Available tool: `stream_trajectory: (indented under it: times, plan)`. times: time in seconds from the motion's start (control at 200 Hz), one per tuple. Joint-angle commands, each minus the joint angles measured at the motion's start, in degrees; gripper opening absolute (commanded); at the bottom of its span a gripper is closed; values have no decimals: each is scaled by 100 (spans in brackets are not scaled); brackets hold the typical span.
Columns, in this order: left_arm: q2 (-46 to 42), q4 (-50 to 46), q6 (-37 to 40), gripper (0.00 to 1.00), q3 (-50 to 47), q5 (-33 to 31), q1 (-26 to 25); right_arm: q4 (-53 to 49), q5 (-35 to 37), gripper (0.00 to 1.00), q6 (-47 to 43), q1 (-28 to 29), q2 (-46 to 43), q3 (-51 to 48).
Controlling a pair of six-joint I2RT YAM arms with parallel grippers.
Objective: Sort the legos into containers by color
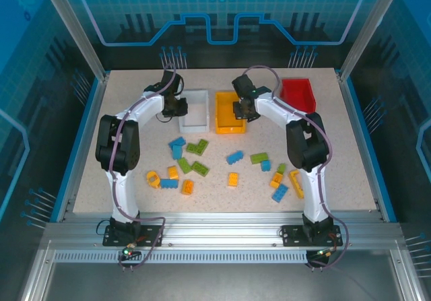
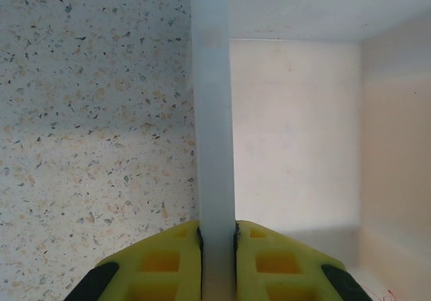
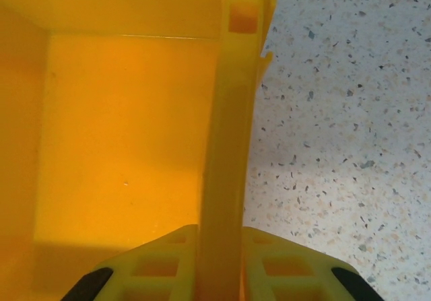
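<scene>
Across the near and middle part of the counter [image 1: 350,166], the legos [image 1: 235,157] are lying loose in a scattered spread of blue, green and yellow-orange bricks, all between the two arms. One open yellow frame piece [image 1: 296,183] is lying at the right end of the spread, just beside the right arm.

Beyond the bricks, toward the far edge, three bins are standing upright with their open tops facing up. The white bin [image 1: 195,120] is sitting on the left and the yellow bin [image 1: 229,127] just beside it. The red bin [image 1: 300,89] is sitting well apart to the right and a little farther back.

The left gripper [image 2: 217,237] is clenching the left wall of the white bin, with the bin's inside on one side of the grip and bare counter on the other. The right gripper [image 3: 221,237] is clenching the right wall of the yellow bin in the same manner.
</scene>
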Motion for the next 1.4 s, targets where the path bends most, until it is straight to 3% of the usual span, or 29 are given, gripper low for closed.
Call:
stream_trajectory:
  times: [0.0, 0.2, 0.45, 0.655, 0.825, 0.985, 1.121, 1.396]
  plan:
    - [-203, -29, -111, 11, -63, 32, -80, -38, -68, 23, 76, 49, 93, 187]
    - [-362, -78, -247, 34, -61, -39, -108, -88, -5, 48, 159, -21, -274, 24]
    - [-902, -89, -398, 46, 79, 24, -130, -236, -40, 61, 3, -688, -1419, -274]
    - [-1614, 214, -606, 51, -31, 464, -294, -175, -354, 62, 45, -2221, -1840, -717]
    - [-2530, 1382, -1177, 57, -1061, 1106, -886, -226, -475, 66, -5, -3056, -1302, -238]
    - [-3451, 2610, -1743, 61, -2154, 637, -1944, -688, -543, 66, -390, -3276, -240, 977]
    - [-3722, 3141, -1929, 63, -2606, 143, -2800, -1130, -487, 64, -616, -3306, 533, 1885]
    - [-3563, 3048, -1975, 62, -2589, 136, -3308, -1409, -435, 53, -929, -3477, 1228, 2529]
